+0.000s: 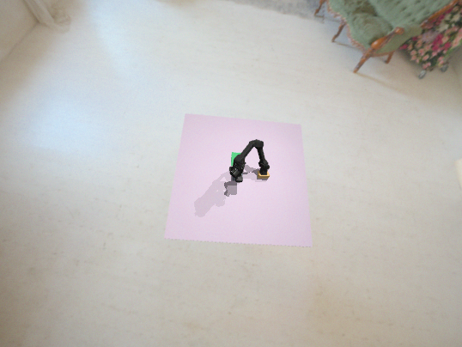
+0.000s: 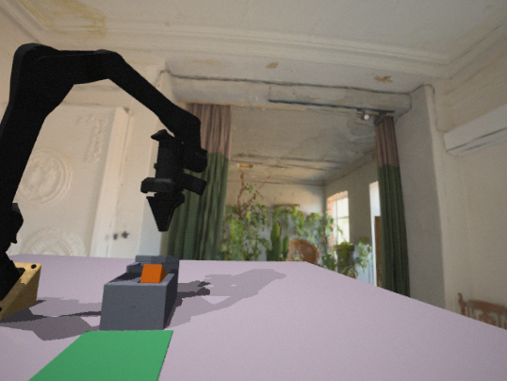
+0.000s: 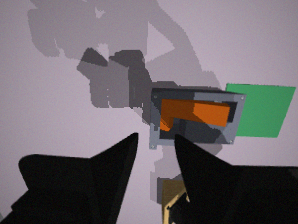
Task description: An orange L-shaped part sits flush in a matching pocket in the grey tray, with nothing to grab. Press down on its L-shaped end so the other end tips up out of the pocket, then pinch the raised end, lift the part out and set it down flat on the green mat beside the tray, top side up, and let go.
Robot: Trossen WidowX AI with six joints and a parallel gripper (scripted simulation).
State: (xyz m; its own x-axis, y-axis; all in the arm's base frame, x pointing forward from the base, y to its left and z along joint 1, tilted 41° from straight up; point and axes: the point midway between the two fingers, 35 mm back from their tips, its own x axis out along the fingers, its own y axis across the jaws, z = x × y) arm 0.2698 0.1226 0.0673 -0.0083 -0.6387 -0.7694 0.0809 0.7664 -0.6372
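Below the empty end effector (image 2: 163, 222), orange part (image 2: 153, 273).

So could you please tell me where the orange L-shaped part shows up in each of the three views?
Top: not visible; the arm hides the tray area.
Exterior: orange L-shaped part left of centre, low, poking up from the grey tray.
Wrist: right of centre, mid-height, inside the tray.
Shared landmark: the green mat, beside the tray.

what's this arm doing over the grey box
A single black arm hangs its tool in the air above a grey tray, touching nothing. The tool is partly open and holds nothing. An orange part sits in the tray's pocket with one end tipped up. The green mat beside the tray has nothing on it.
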